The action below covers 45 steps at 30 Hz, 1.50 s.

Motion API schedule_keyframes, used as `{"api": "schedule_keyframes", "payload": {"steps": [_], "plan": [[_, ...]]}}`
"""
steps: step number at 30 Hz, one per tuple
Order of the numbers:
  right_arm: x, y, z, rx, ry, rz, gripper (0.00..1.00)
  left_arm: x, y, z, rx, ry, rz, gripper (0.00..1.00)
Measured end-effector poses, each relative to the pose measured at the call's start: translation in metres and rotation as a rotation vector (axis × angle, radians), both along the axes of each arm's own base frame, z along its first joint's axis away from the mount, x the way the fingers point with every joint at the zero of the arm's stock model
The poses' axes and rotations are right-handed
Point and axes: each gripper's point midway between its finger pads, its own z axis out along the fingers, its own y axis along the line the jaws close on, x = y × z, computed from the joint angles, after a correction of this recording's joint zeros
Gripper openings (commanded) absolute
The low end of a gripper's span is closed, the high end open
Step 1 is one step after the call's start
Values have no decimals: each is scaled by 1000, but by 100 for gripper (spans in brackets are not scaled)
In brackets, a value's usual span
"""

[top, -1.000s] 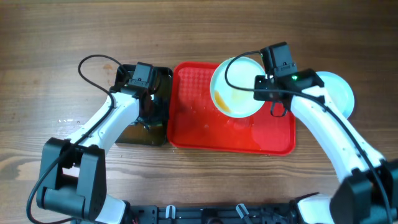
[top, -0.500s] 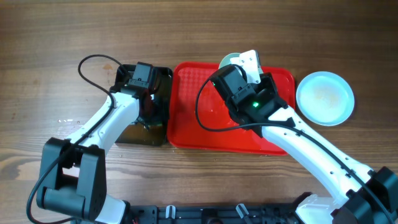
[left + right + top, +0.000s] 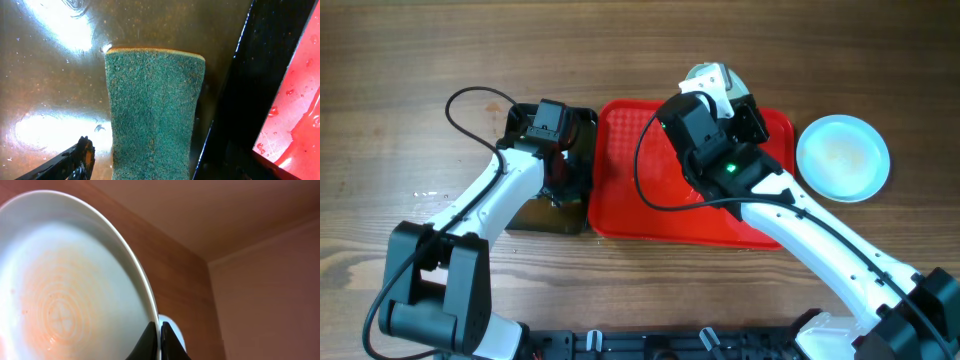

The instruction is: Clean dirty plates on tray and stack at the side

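White plate upright by red tray, right fingers pinching rim

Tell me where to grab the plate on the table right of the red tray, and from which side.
Take the plate by its raised rim, one finger inside and one outside, coming straight down from above. It lies flat on the table, face up and shallow, so the rim is likely the only part a hand can pinch.
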Motion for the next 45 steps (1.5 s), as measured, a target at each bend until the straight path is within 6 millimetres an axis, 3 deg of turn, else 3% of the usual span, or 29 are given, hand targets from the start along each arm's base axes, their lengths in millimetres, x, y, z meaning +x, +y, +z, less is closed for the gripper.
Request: {"api": "schedule_keyframes", "payload": {"steps": [5,7,9,11,14,17,18,23,25,28,30,32,37,38,43,45], "plan": [[5,2,9,-6,-38,1,4,0,0,0,-1,-1,0,82],[4,9,-8,77,21,40,4,0,0,0,0,0,0,82],[2,1,-30,237,72,-6,4,0,0,0,-1,0,0,82],[-1,-27,-49,392,97,-143,4,0,0,0,-1,-1,0,82],[-2,-103,-70,638,72,-450,4,0,0,0,0,0,0,83],[-8,-156,-84,818,69,-625,4,0,0,0,-1,-1,0,83],[-16,-185,-90,893,59,-715,4,0,0,0,-1,-1,0,83],[-55,-268,-98,989,-13,-966,4,0,0,0,0,0,0,83],[-64,-280,-101,1000,-27,-1007,4,0,0,0,-1,-1,0,83],[-85,-295,-124,1009,-6,-1089,4,0,0,0,-1,0,0,83],[-88,-295,-136,1010,26,-1109,7,0,0,0,0,0,0,83],[-87,-293,-144,1015,52,-1117,31,0,0,0,0,0,0,85],[-71,-275,-147,1110,116,-988,49,3,-1,1,-3,-10,3,88],[-66,-266,-147,1149,151,-927,53,4,-1,1,-3,-15,4,89],[-44,-204,-143,1319,325,-611,100,12,-2,9,-5,-43,-1,100],[-41,-172,-140,1307,412,-494,99,22,-6,26,-18,-70,-8,100]]}}
